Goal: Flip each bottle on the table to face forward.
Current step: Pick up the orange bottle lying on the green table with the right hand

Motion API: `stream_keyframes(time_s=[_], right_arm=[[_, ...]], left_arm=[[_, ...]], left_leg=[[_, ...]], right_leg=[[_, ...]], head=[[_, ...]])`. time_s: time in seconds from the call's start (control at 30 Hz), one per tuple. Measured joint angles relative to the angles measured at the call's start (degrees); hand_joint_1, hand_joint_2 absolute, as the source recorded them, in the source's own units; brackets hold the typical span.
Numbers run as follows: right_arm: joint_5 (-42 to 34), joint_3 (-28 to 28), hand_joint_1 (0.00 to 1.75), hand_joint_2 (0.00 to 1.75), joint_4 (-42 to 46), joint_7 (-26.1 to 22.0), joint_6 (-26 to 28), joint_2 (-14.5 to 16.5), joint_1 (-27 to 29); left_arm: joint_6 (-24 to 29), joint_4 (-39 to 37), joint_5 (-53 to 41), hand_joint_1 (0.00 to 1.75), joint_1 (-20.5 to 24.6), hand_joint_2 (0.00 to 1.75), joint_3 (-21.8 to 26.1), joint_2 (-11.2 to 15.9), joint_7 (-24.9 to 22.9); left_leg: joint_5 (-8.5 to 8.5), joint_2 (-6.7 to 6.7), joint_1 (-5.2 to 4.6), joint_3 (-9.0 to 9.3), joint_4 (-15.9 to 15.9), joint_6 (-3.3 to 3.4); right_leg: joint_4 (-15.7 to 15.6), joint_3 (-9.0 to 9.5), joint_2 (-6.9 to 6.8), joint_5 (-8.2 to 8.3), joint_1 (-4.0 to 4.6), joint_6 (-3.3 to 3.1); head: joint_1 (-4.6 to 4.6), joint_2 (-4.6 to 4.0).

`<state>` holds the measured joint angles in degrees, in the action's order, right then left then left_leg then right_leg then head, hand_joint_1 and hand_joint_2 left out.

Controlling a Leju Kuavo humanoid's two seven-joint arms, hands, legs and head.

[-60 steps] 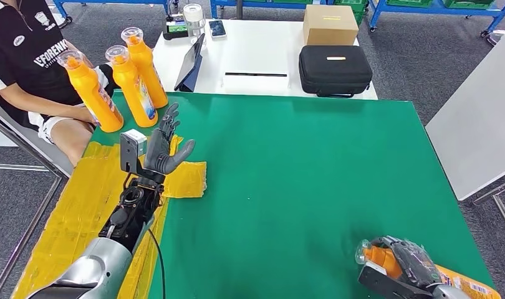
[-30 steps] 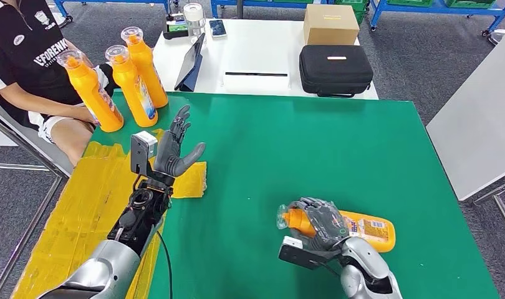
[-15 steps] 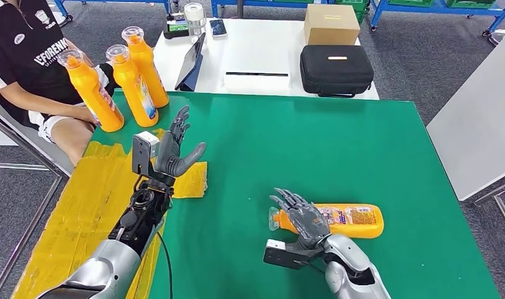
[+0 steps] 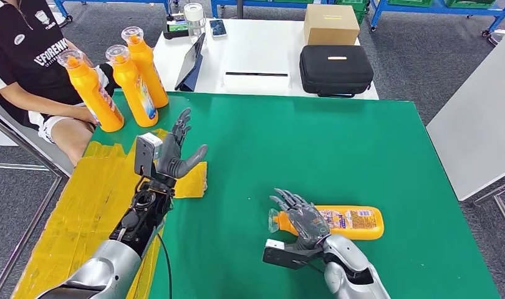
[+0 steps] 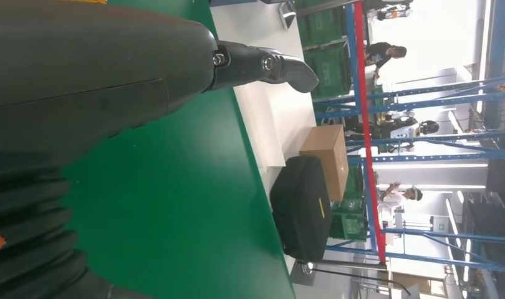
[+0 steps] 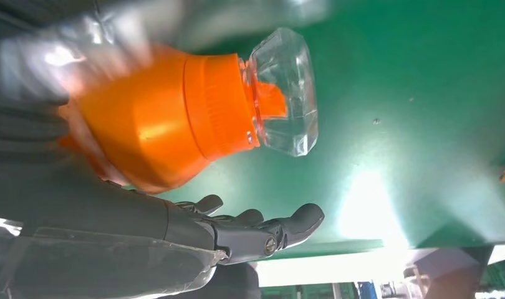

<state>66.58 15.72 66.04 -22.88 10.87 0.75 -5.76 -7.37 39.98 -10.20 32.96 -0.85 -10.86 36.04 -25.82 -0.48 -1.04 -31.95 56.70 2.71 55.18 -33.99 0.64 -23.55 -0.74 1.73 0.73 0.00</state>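
An orange bottle [image 4: 350, 222] lies on its side on the green table [image 4: 312, 149], clear cap [image 4: 274, 219] toward the left, printed label up. My right hand [image 4: 300, 215] hovers over its neck with fingers spread, holding nothing. The right wrist view shows the bottle's orange neck [image 6: 175, 118] and clear cap [image 6: 284, 93] beside my straightened fingers [image 6: 262, 230]. Three more orange bottles [image 4: 134, 78] stand upright at the table's far left corner. My left hand [image 4: 175, 152] is raised, open, above the yellow taped patch [image 4: 191, 177].
A seated person [image 4: 32, 62] is at the far left beside the standing bottles. Behind the green table, a white table carries a black case [image 4: 335, 68], a cardboard box [image 4: 330, 23] and a tablet [image 4: 191, 62]. Yellow tape [image 4: 81, 205] covers the left table edge.
My right hand carried the bottle from the near right corner toward the middle, laid it down and let go, fingers now spread. My left hand shifted slightly.
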Motion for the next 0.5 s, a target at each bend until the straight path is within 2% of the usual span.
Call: stream_keyframes(time_s=[0.2, 0.5], right_arm=[[-1.4, -0.1, 0.00, 1.75, 5.6, 0.1, 4.5, -0.1, 1.2], [2.3, -3.1, 0.00, 1.75, 22.0, 3.2, 5.2, -3.1, 6.8]], left_arm=[[0.3, -0.4, 0.0, 0.00, -0.1, 1.75, 0.0, 0.1, 0.0], [1.0, -0.5, 0.0, 0.00, -0.6, 1.75, 0.0, 1.1, 0.3]], left_leg=[[0.00, -0.01, 0.00, -0.01, 0.0, 0.00], [-0.01, -0.01, -0.01, -0.02, 0.0, 0.01]], right_leg=[[0.0, -0.01, 0.00, 0.00, 0.00, 0.00], [0.0, -0.01, 0.00, 0.00, -0.01, 0.00]], head=[[0.00, 0.00], [-0.01, 0.00]])
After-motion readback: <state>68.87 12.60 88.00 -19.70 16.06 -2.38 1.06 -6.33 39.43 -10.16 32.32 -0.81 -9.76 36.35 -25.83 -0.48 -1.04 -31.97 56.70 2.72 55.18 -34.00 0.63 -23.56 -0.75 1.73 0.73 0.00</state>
